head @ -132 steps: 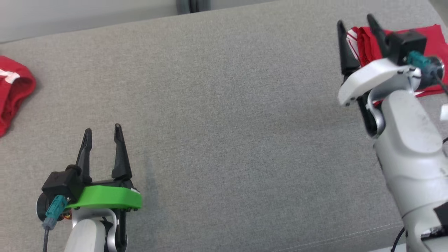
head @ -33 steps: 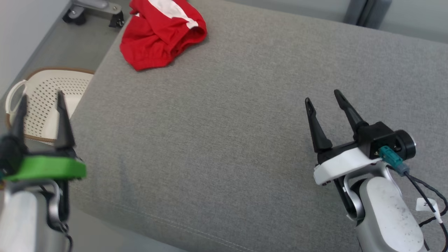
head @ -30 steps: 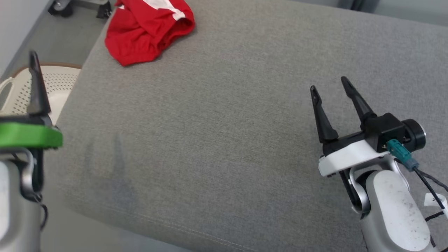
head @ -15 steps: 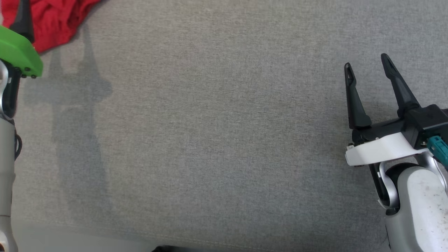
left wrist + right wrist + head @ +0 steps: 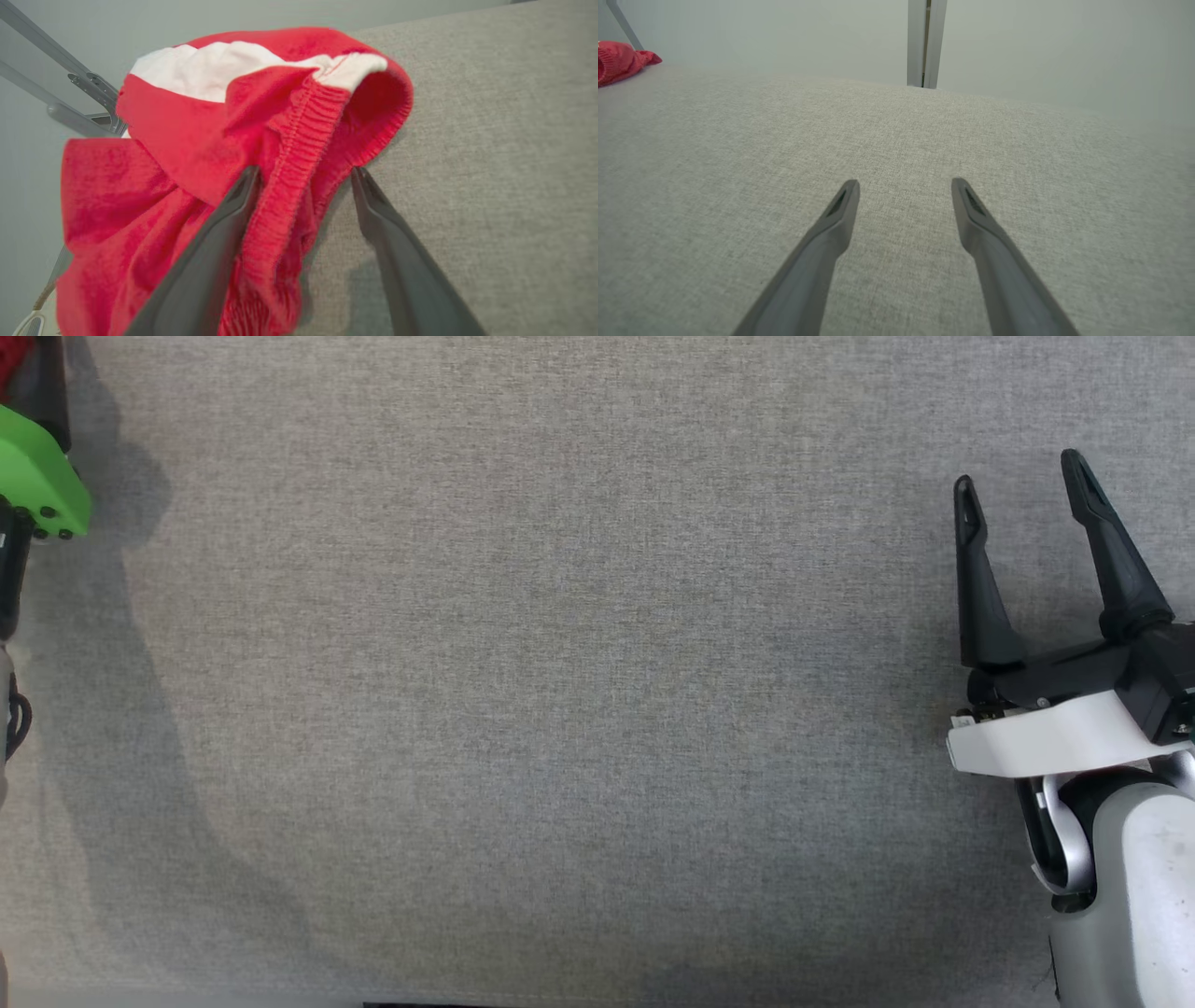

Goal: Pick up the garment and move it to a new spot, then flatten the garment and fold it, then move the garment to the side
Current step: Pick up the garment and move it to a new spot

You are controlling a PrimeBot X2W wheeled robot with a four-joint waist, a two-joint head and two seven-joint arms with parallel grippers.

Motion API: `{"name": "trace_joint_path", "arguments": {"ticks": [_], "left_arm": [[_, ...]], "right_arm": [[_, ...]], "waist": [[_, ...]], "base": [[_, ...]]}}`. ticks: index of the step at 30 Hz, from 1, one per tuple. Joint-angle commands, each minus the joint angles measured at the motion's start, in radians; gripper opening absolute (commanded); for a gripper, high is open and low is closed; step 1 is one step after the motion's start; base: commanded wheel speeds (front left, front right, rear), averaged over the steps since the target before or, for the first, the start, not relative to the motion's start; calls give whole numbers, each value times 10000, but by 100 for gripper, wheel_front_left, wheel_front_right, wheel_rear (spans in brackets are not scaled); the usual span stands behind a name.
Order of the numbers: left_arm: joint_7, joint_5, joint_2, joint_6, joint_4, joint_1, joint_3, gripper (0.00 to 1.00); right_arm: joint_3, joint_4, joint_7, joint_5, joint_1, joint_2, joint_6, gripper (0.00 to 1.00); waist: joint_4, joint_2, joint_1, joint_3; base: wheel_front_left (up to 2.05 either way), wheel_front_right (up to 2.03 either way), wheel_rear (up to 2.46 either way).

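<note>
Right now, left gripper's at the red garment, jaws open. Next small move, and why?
Probably close the left gripper on the waistband. Its jaws stand open with the elastic ridge of the red garment between them, one finger over the fabric, the other at its edge on the grey cushion. The right gripper hangs open over bare cushion.

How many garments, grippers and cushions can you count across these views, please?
red garment: 1
grippers: 2, the left gripper and the right gripper, both open
grey cushion: 1
Total: 4
</note>
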Motion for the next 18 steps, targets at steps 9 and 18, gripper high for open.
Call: {"name": "trace_joint_path", "arguments": {"ticks": [9,18], "left_arm": [[-1273,-67,19,164,1093,-677,160,0],[-1714,470,245,36,852,-932,-612,0]], "right_arm": [[64,372,-367,85,-164,158,-16,100],[121,1470,-1009,400,-184,354,-16,100]], "waist": [[-230,0,-1,-349],[-596,0,-1,-1883]], "base": [[0,0,0],[0,0,0]]}}
